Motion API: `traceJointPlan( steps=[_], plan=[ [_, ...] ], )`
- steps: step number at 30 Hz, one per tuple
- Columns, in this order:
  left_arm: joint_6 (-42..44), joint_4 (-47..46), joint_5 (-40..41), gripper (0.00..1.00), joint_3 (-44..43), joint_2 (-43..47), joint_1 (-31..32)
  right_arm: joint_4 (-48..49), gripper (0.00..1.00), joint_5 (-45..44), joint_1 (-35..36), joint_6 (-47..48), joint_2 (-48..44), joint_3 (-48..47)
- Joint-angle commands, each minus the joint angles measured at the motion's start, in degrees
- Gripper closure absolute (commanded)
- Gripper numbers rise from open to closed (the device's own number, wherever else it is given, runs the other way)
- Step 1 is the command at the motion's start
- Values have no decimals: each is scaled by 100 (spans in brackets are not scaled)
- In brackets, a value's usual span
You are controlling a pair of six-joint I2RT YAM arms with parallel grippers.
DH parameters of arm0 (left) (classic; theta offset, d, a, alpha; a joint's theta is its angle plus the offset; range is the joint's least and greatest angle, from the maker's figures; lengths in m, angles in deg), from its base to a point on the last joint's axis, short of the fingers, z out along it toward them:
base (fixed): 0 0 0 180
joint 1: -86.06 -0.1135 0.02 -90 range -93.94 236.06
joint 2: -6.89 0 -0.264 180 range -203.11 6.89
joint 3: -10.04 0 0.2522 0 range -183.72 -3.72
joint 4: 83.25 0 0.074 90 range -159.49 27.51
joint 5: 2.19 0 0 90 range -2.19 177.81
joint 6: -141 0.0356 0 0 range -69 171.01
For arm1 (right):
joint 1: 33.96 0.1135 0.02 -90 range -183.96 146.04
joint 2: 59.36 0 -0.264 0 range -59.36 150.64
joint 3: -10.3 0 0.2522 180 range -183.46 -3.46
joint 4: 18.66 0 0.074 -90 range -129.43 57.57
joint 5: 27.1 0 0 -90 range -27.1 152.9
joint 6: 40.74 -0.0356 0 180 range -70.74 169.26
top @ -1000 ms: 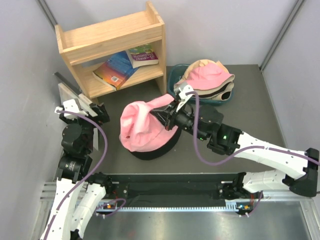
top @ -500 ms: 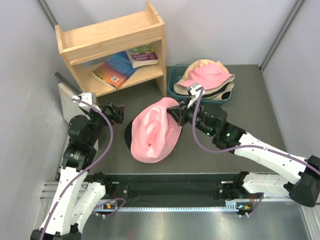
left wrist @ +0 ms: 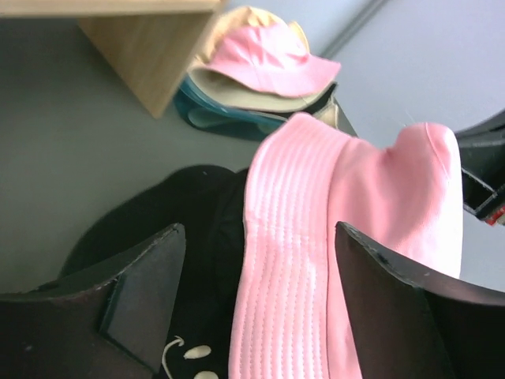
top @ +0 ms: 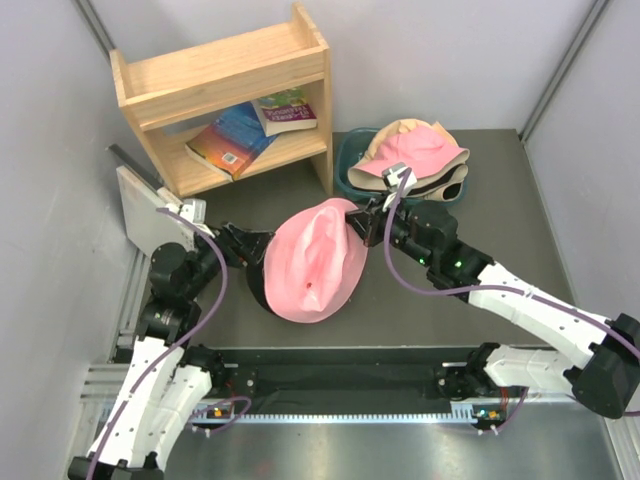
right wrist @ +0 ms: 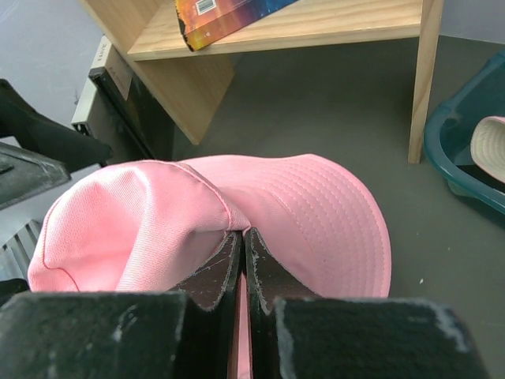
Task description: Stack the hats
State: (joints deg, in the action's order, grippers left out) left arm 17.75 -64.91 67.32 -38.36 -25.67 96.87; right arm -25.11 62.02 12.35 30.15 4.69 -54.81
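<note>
A pink hat (top: 315, 262) hangs spread over a black hat (top: 256, 282) at the table's middle. My right gripper (top: 352, 218) is shut on a fold at the pink hat's far right edge; in the right wrist view its fingers (right wrist: 213, 272) pinch the pink fabric (right wrist: 323, 213). My left gripper (top: 260, 246) stands open at the hat's left side, its jaws either side of the pink brim (left wrist: 288, 300), with the black hat (left wrist: 173, 225) just below. More hats, pink over beige (top: 412, 152), are piled in a teal tub (top: 350, 170).
A wooden bookshelf (top: 225, 95) with books stands at the back left. A grey panel (top: 140, 215) leans by the left wall. The teal tub (right wrist: 461, 158) sits close to the right of the shelf's leg.
My left arm has swung right from the wall up to the pink hat's brim, and its jaws have narrowed a little. The right gripper has turned the pink hat open over the black one.
</note>
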Motion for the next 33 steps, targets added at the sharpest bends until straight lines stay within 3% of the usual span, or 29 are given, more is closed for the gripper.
traceJointPlan(
  steps=[1,24,26,33],
  plan=[
    [-384,-766,-667,21,220,-154,-17,367,100,71,-95,-31,28,-6],
    [-296,-643,-1141,58,194,-383,-17,376,100,45,-139,-101,20,29],
    [-278,-625,-1168,65,194,-383,-17,376,100,36,-139,-101,28,29],
    [-216,-598,-1247,63,185,-585,18,368,100,53,-148,-110,99,-6]
  ],
)
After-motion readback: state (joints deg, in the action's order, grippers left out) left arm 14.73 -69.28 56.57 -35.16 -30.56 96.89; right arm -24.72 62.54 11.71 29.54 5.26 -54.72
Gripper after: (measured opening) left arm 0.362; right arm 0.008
